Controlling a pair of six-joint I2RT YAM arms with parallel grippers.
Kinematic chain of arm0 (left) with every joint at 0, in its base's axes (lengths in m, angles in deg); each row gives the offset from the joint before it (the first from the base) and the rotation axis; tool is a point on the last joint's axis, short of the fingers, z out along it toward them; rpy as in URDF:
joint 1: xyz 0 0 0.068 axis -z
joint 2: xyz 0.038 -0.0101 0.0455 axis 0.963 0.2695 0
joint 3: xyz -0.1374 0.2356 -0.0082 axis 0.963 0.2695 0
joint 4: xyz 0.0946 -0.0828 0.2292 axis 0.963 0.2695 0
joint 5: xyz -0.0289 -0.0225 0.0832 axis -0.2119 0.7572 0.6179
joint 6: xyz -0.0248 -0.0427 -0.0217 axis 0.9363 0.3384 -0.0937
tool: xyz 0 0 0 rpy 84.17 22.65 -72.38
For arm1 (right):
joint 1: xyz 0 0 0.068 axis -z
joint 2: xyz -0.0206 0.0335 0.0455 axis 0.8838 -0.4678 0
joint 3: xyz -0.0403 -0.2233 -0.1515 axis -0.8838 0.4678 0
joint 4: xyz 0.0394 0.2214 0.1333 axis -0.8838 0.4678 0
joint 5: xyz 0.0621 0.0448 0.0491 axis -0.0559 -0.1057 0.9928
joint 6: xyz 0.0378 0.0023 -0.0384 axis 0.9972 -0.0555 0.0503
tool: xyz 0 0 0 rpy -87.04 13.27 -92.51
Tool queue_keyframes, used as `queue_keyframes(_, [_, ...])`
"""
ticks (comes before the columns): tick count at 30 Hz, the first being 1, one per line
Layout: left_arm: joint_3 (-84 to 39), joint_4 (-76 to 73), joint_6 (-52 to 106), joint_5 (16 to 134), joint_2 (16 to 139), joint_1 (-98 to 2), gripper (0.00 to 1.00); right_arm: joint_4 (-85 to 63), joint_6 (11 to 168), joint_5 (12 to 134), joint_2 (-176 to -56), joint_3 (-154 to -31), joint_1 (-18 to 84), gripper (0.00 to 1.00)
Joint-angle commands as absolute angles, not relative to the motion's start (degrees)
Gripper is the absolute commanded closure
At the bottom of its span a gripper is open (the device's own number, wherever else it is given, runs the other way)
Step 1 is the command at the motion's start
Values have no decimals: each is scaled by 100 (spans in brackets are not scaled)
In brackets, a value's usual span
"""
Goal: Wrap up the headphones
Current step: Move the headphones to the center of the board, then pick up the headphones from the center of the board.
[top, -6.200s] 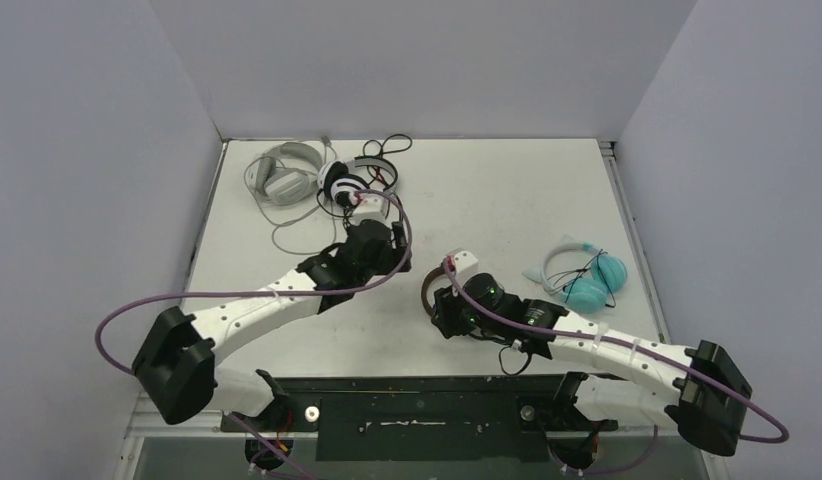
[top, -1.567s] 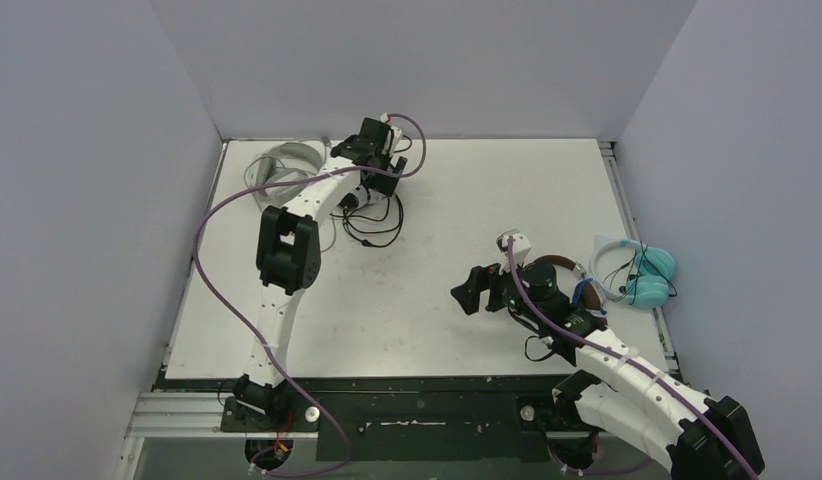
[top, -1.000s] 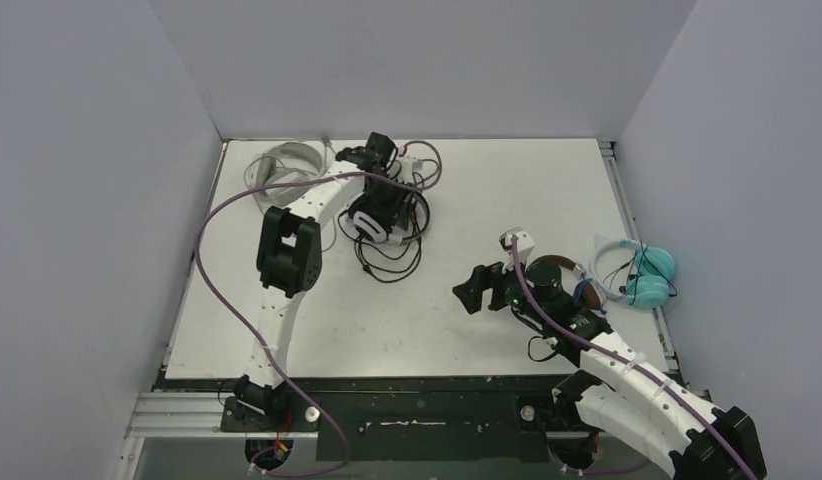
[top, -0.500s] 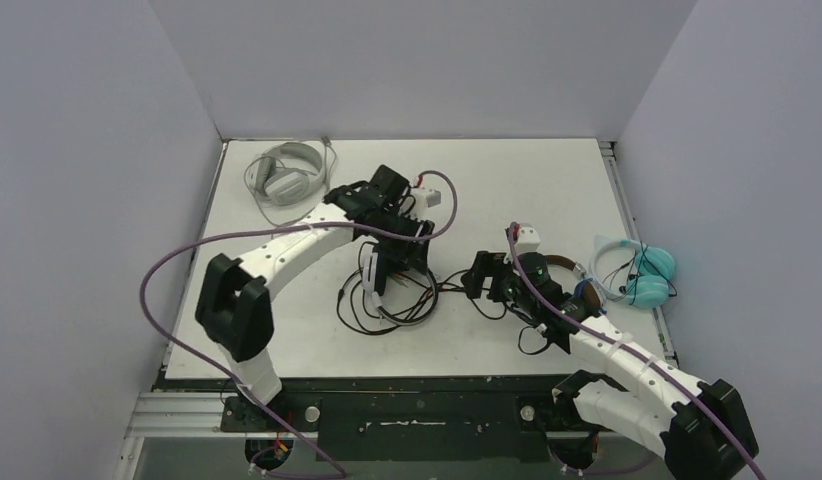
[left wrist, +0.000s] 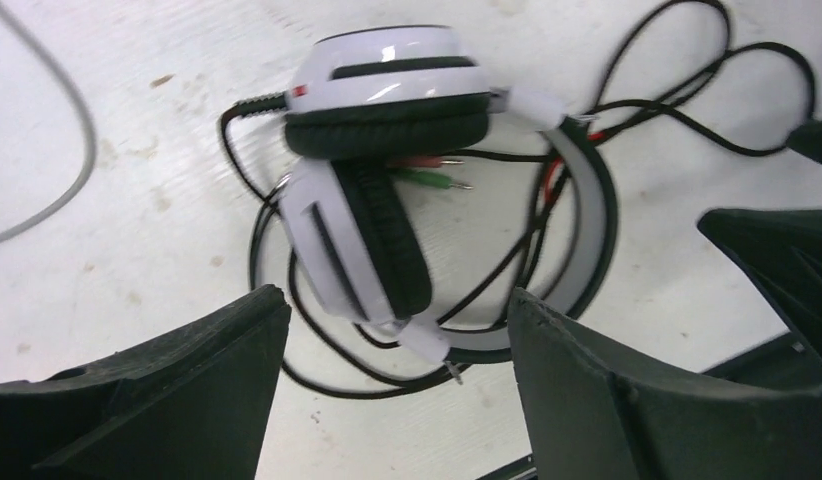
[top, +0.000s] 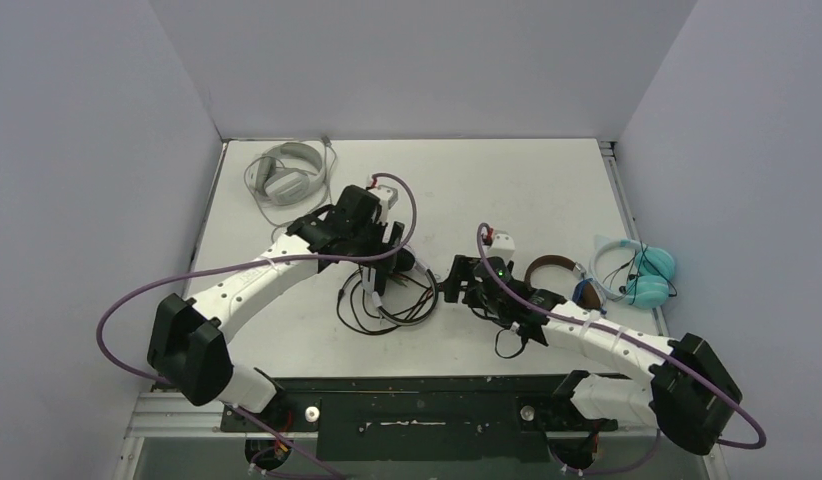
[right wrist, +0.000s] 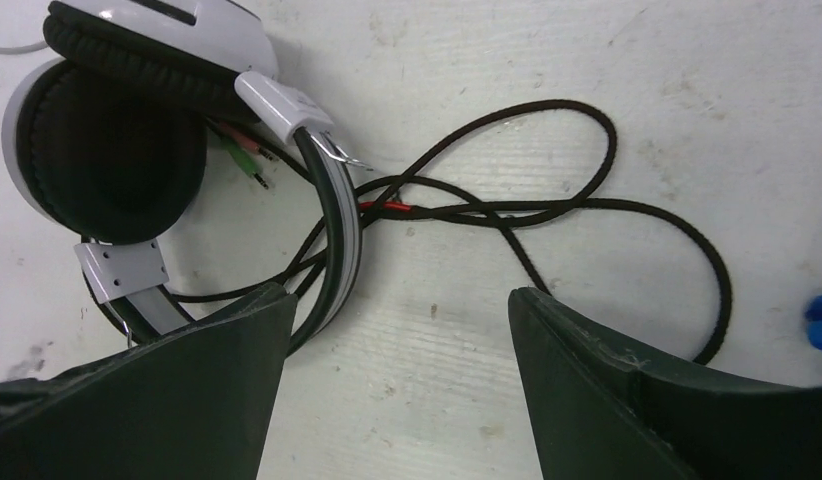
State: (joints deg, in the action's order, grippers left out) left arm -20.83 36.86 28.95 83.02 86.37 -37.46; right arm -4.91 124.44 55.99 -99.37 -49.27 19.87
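The black-and-white headphones [top: 373, 286] lie on the table's middle with their black cable [top: 365, 316] in loose loops around them. My left gripper [top: 387, 258] is open just above them; its wrist view shows the two white ear cups [left wrist: 359, 230] folded together below the jaws [left wrist: 397, 305]. My right gripper [top: 450, 285] is open and empty just right of them. Its view [right wrist: 399, 300] shows an ear cup [right wrist: 105, 150], the band [right wrist: 332, 230] and a cable loop [right wrist: 597, 215]. The brown headphones [top: 549, 268], the teal ones [top: 639, 276] and the pale grey ones [top: 285, 176] lie apart.
The pale grey headset lies at the back left corner, the brown and teal ones by the right edge. A bit of blue cable [right wrist: 821, 310] shows at the right wrist view's edge. White walls close in the table [top: 487, 190] on three sides.
My left arm brought the black-and-white headphones from the back left to the table's middle and let them go. My right gripper moved left, away from the brown headphones, towards them.
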Motion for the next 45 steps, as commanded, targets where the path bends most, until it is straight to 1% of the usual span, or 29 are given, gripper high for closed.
queue_keyframes(1, [-1817,3305,3369,9750,7887,-3841,15,-440,13119,4588,-10367,-5409,1411,23])
queue_keyframes(2, [-1702,3262,3471,9916,7745,-3877,7,-404,13241,4453,-10501,-5476,1280,26])
queue_keyframes(3, [-1608,3216,3583,10025,7617,-3917,3,-401,13370,4340,-10647,-5523,1177,28])
queue_keyframes(5, [-1394,3139,3756,10035,7411,-4064,3,-414,13605,4256,-10941,-5610,1027,31])
queue_keyframes(10, [-1124,3209,3808,9621,7189,-4613,3,-448,13730,4315,-11700,-6000,734,36])
queue_keyframes(15, [-900,3244,3648,9608,6854,-4818,3,-338,13923,4331,-12270,-6318,591,46])
queue_keyframes(18, [-773,3243,3552,9608,6695,-4867,3,-227,14075,4333,-12520,-6415,586,55])
queue_keyframes(20, [-714,3235,3495,9621,6629,-4887,3,-218,14076,4385,-12591,-6472,595,66])
queue_keyframes(21, [-693,3239,3468,9625,6610,-4900,3,-210,14050,4388,-12616,-6508,597,69])
queue_keyframes(23, [-672,3239,3424,9619,6593,-4914,3,-148,14017,4402,-12647,-6588,605,71])
queue_keyframes(24, [-669,3232,3406,9599,6593,-4919,3,-142,13965,4454,-12652,-6629,630,74])
queue_keyframes(27, [-659,3154,3353,9427,6581,-4923,3,-39,13716,4626,-12595,-6754,813,89])
queue_keyframes(29, [-589,3016,3296,9140,6542,-4923,3,123,13409,4636,-12456,-6877,928,95])
queue_keyframes(31, [-471,2850,3267,8777,6492,-4922,4,306,12946,4634,-12284,-7023,1025,96])
queue_keyframes(33, [-333,2691,3286,8487,6456,-4915,4,326,12182,4948,-12104,-7133,1126,96])
queue_keyframes(35, [-231,2478,3278,8126,6428,-4899,3,385,11647,5277,-11898,-7186,1177,94])
queue_keyframes(38, [-131,2215,3281,7759,6413,-4767,3,675,11195,5375,-11750,-7307,1233,93])
queue_keyframes(42, [102,1685,2980,7609,6372,-4392,3,1031,10673,5375,-11668,-7463,1236,92])
queue_keyframes(45, [306,1423,2356,7640,6347,-4119,3,1122,10272,5577,-11560,-7503,1249,92])
